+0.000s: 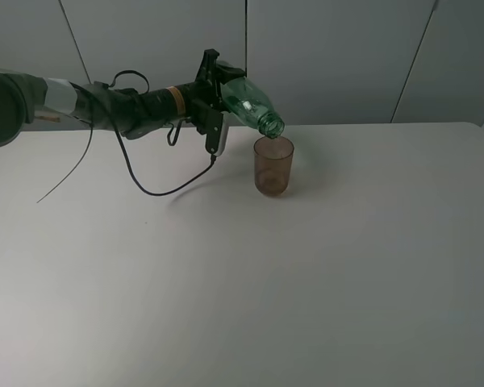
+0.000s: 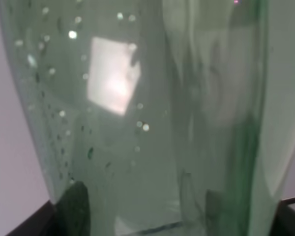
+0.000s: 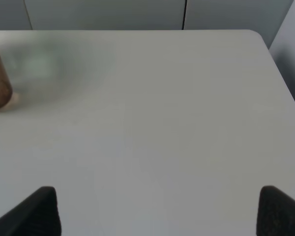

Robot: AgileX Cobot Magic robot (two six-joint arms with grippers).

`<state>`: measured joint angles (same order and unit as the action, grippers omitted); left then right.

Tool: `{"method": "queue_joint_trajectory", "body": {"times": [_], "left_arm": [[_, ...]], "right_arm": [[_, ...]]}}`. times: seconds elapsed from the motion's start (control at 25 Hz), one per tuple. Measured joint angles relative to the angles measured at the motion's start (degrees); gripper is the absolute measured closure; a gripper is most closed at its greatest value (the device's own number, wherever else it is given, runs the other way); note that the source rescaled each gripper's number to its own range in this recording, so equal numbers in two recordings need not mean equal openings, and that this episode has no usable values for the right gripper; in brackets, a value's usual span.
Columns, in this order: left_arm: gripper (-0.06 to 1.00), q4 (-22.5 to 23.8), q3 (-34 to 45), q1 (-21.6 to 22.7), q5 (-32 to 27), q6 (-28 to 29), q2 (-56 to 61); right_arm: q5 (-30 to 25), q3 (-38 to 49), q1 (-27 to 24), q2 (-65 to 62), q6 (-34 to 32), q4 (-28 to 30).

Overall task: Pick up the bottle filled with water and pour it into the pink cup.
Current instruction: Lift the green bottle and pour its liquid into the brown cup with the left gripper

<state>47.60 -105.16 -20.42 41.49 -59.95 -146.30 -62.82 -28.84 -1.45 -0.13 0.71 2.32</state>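
Bottle (image 1: 248, 102) tilted neck-down over pink cup (image 1: 273, 167); left pincer (image 1: 219, 81) clamped on it, arm stretched level; right pincer (image 3: 155, 211) apart.

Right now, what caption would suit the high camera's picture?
The left gripper tilts the green bottle, its mouth just above the pink cup on a white table.

You've got a glossy clear green plastic bottle (image 1: 244, 98), a translucent brownish-pink plastic cup (image 1: 273, 168), and a smooth matt white worktop (image 1: 323, 290).
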Motion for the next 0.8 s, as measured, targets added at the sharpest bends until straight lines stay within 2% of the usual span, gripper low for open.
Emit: {"method": "queue_joint_trajectory", "body": {"times": [0.8], "left_arm": [[0.94, 1.51, 0.00, 0.35, 0.45, 0.00, 0.34]], "right_arm": [[0.00, 0.00, 0.00, 0.00, 0.00, 0.00]]}}
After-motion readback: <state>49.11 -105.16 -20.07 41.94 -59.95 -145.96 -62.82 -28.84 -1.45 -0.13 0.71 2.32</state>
